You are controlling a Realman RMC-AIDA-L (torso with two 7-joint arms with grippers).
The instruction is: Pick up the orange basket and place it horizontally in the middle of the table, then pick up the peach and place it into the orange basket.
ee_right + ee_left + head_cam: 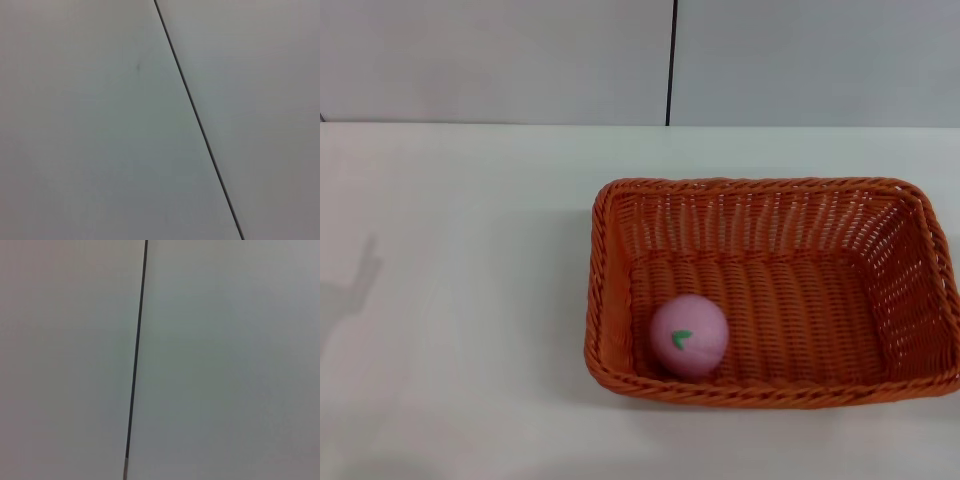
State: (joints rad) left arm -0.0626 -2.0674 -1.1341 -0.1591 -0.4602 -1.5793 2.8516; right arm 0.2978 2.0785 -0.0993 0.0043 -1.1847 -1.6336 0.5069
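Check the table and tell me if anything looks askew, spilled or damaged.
Nothing is spilled or damaged. The peach lies inside the orange basket, near its front left corner. The basket sits upright and lengthwise, but right of the middle of the table, its right end at the head view's edge. Neither pincer shows.

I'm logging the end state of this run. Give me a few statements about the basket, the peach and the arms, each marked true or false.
1. The peach lies inside the orange basket. True.
2. The basket is tipped on its side. False: it stands upright on the table, opening up.
3. The peach sits in the basket's near left part. True.
4. A hand grips the basket rim. False: neither hand is in view.
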